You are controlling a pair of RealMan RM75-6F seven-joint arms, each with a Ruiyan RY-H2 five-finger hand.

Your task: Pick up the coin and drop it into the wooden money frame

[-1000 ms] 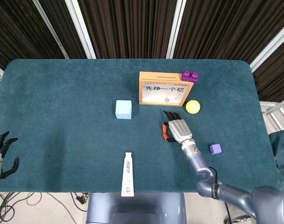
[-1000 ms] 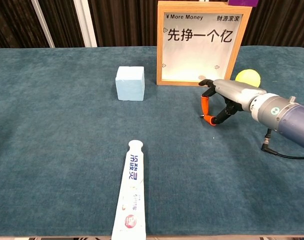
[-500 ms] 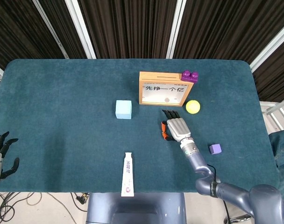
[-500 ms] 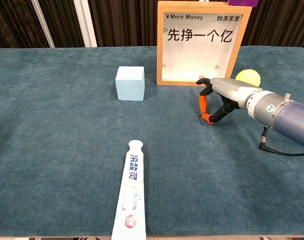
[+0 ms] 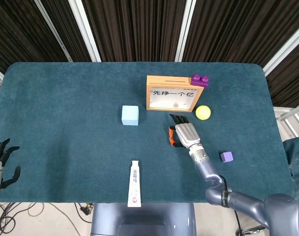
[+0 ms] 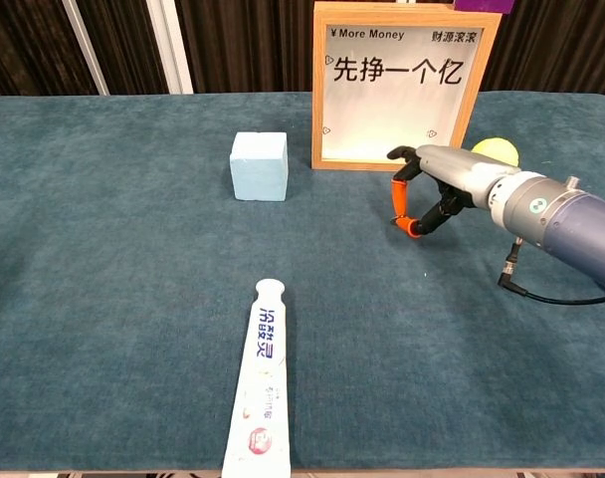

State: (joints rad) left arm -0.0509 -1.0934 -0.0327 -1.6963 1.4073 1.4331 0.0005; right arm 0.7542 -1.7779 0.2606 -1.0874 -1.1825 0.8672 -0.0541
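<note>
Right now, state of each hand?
Left hand: open, fingers spread, holding nothing, at the table's near-left edge.
Right hand: fingers curled in front of the wooden money frame; cannot tell whether it holds anything.

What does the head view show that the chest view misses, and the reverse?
Only the head view shows the left hand at the table's near left edge, the purple cube and the whole purple brick on the frame's top. Only the chest view makes the frame's "More Money" print legible. Both show the right hand, wooden money frame, blue block, yellow ball and tube.
</note>
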